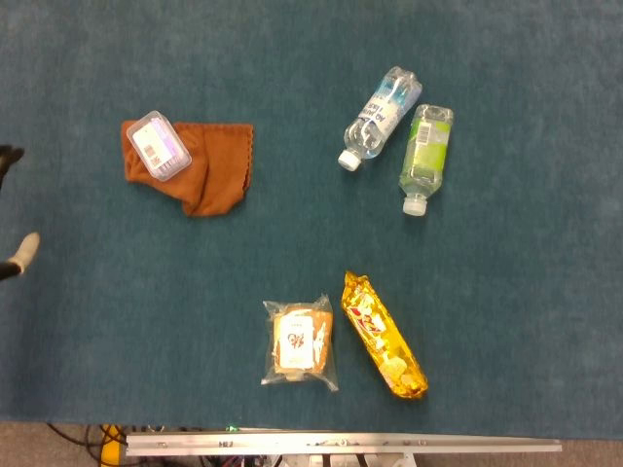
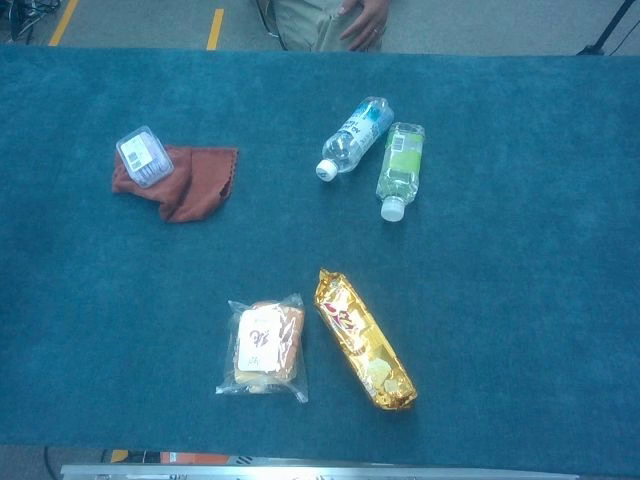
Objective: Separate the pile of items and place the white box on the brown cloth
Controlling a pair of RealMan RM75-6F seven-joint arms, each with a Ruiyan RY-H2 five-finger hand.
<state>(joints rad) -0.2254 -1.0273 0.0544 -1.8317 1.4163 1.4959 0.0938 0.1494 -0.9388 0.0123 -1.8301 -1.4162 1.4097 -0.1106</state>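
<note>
Resting on the cloth's (image 1: 212,167) left end is the box (image 1: 159,145), contents unclear. Only the left hand's (image 1: 12,214) fingertips show at the frame edge left of the cloth, their state unclear.

**Table layout, five spots**

Small clear-lidded white plastic box (image 1: 159,145) sits on the 9 o'clock end of the crumpled brown cloth (image 1: 212,170), both at the table's 10 o'clock. Clear water bottle with blue label (image 1: 381,117) and clear bottle with green label (image 1: 426,159) lie side by side at 1 o'clock, caps toward the near edge. Clear-wrapped bread packet (image 1: 301,342) at 6 o'clock; gold foil snack pack (image 1: 384,335) just beside it, at its 3 o'clock.
</note>
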